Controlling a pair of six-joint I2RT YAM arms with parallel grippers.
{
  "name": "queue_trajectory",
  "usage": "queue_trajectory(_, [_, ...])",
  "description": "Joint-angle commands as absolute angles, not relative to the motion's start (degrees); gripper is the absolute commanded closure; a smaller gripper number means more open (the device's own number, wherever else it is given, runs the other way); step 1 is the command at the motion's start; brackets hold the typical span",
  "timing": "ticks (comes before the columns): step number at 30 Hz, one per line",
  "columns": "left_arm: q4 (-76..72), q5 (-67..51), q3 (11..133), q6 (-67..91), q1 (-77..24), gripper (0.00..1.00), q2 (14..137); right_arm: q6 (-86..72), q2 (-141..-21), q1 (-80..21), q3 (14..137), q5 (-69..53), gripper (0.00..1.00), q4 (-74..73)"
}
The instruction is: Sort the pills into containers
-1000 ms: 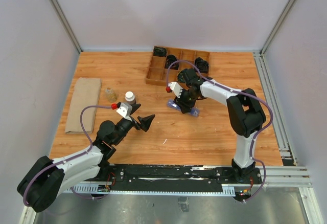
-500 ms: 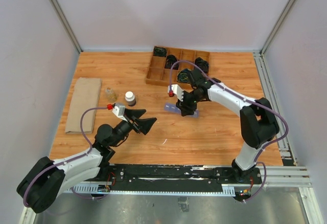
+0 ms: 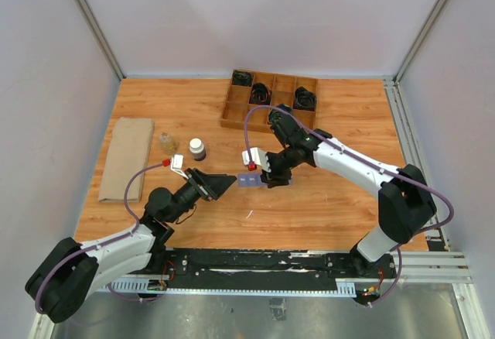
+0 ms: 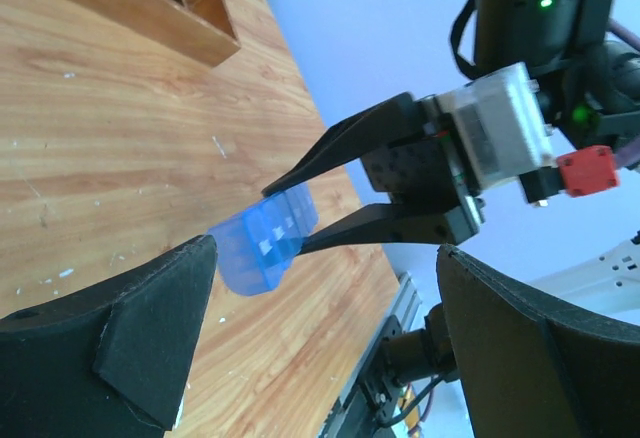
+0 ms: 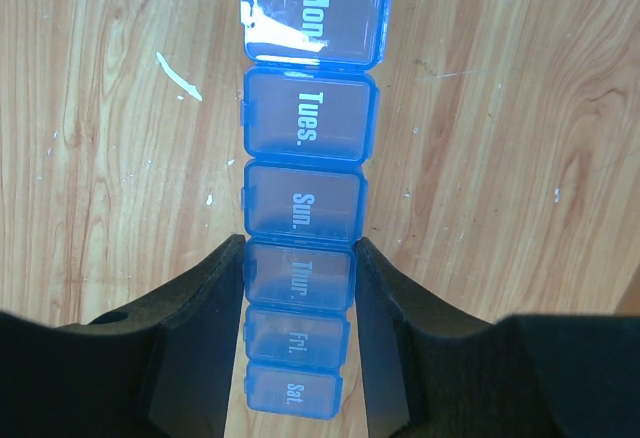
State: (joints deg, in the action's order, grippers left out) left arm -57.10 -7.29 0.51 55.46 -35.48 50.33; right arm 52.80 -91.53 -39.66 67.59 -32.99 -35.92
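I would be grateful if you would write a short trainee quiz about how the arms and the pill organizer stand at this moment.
1. True or false: the right jaws grip the organizer across its width.
2. Which day label lies between the right jaws in the right wrist view? A Mon. B Thur. C Sat.
3. Fill in: the left jaws stand ____, apart from the organizer, and hold nothing.

Key: 1 true; 2 B; 3 open.
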Motion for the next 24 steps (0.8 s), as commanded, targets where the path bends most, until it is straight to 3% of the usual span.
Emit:
queue_trajectory(1, [-56.8, -8.15, -0.86, 57.22, -35.94, 0.06, 52.28, 54.42, -88.84, -40.53, 66.52, -33.69, 0.85, -36.7])
queue_trajectory(13, [-56.95, -9.13, 2.67, 56.82, -38.44, 0.09, 58.46, 54.63, -86.51, -43.44, 65.73, -33.4, 0.85, -35.66])
queue_trajectory(18, [-59.28, -8.49, 2.94, 58.13, -39.64, 0.18, 60.46, 54.2, -85.93, -44.32, 65.17, -33.11, 0.85, -34.57])
queue_trajectory(24, [-62.48, -8.43, 4.5, 58.95, -41.45, 0.21, 64.93, 53.54, -85.54, -44.87, 64.91, -32.96, 0.85, -33.82])
